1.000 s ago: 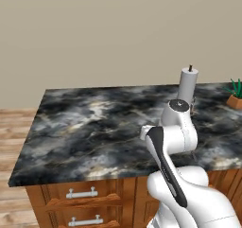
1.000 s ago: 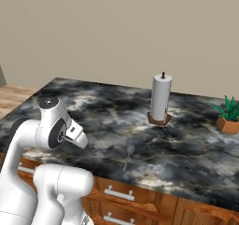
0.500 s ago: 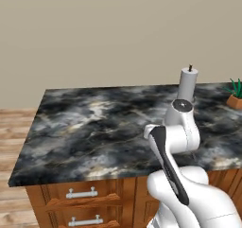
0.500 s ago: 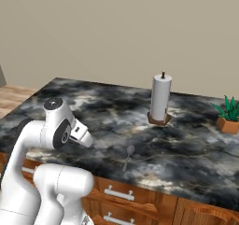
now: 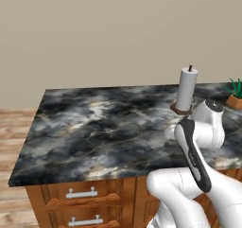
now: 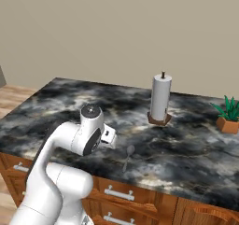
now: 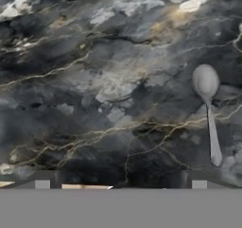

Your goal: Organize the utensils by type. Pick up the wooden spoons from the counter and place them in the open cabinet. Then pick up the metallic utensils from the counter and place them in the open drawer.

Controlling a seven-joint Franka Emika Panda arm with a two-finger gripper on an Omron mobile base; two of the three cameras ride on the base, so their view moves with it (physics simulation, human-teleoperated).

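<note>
Dull grey metal, the small spoon (image 6: 128, 156) lies flat on the black-and-grey marble counter (image 6: 186, 154) near its front edge, oval bowl pointing away from the edge and thin handle toward it; from the hand camera the spoon (image 7: 208, 109) sits right of centre. The gripper (image 7: 120, 179) hangs low over the counter just left of the spoon, its jaws spread wide and holding nothing. The white arm (image 6: 70, 144) bends forward over the counter's front edge. Behind the spoon stands a paper-towel roll (image 6: 160, 99), with a potted plant (image 6: 227, 116) further right.
</note>
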